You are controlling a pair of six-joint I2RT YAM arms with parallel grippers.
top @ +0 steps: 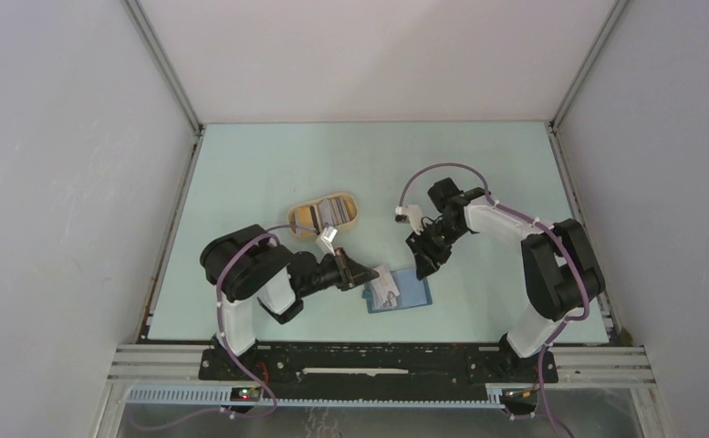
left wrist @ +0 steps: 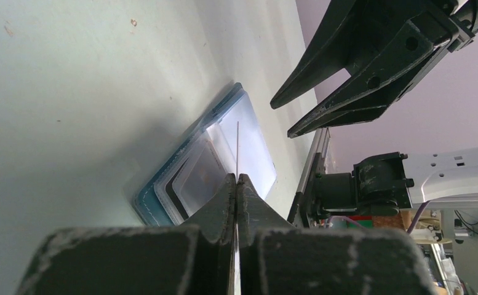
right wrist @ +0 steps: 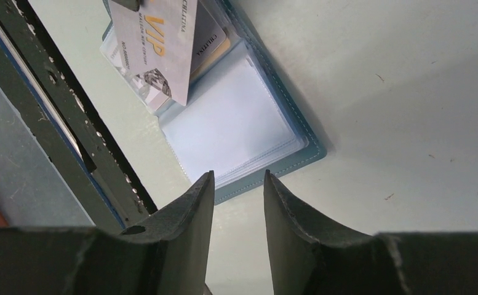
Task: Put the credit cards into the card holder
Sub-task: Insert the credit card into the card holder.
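Observation:
The teal-blue card holder [top: 413,290] lies open on the table in front of the arms. My left gripper [top: 367,275] is shut on a pale credit card [top: 384,288] marked VIP [right wrist: 155,43] and holds it on edge over the holder's left half. In the left wrist view the card [left wrist: 237,144] shows edge-on between the shut fingers [left wrist: 224,203], above the holder [left wrist: 153,206]. Other cards [right wrist: 210,38] sit in the holder's left slots. My right gripper [top: 422,262] is open and empty, hovering just behind the holder's right half [right wrist: 236,129]. It also shows in the left wrist view [left wrist: 282,119].
A tan oval tray [top: 300,224] with several more cards [top: 328,211] stands behind the left arm. The table's black front rail [right wrist: 70,123] runs close to the holder. Side walls enclose the table.

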